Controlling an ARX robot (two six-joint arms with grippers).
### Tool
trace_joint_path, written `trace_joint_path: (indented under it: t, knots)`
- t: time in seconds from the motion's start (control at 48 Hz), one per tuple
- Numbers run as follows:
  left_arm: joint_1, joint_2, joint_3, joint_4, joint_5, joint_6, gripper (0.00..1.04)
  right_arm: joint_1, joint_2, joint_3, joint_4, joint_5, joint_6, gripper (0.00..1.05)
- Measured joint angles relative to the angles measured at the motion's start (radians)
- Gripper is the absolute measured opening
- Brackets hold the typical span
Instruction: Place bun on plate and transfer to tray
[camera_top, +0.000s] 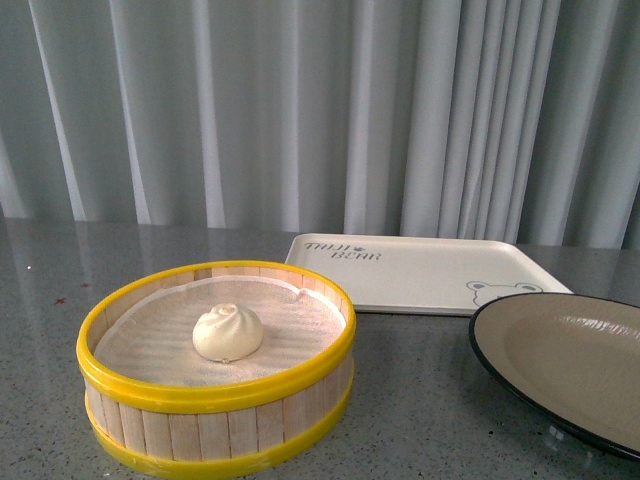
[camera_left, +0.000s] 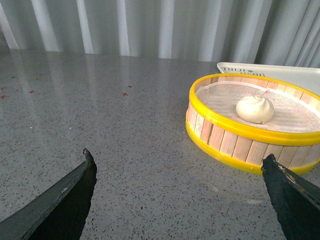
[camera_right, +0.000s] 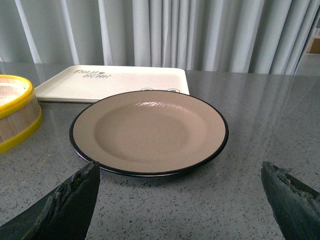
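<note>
So far nothing is done: the bun (camera_top: 227, 333) sits in the middle of the yellow-rimmed steamer basket (camera_top: 215, 398), toward the near left of the grey counter (camera_top: 420, 400). The plate (camera_top: 560, 360), toward the right edge, is empty. The tray (camera_top: 420, 280), toward the far edge, is empty too. The left gripper (camera_left: 178, 156) and right gripper (camera_right: 181, 166) both gape wide, holding nothing. Both transfers remain.
</note>
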Motion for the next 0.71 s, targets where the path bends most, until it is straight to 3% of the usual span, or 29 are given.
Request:
trace_joint_path:
  t: [0.708]
  knots:
    - [0.000,0.000,0.000,0.000,0.000,0.000,0.98,0.000,0.000,0.000,0.000,0.000,0.000,0.96]
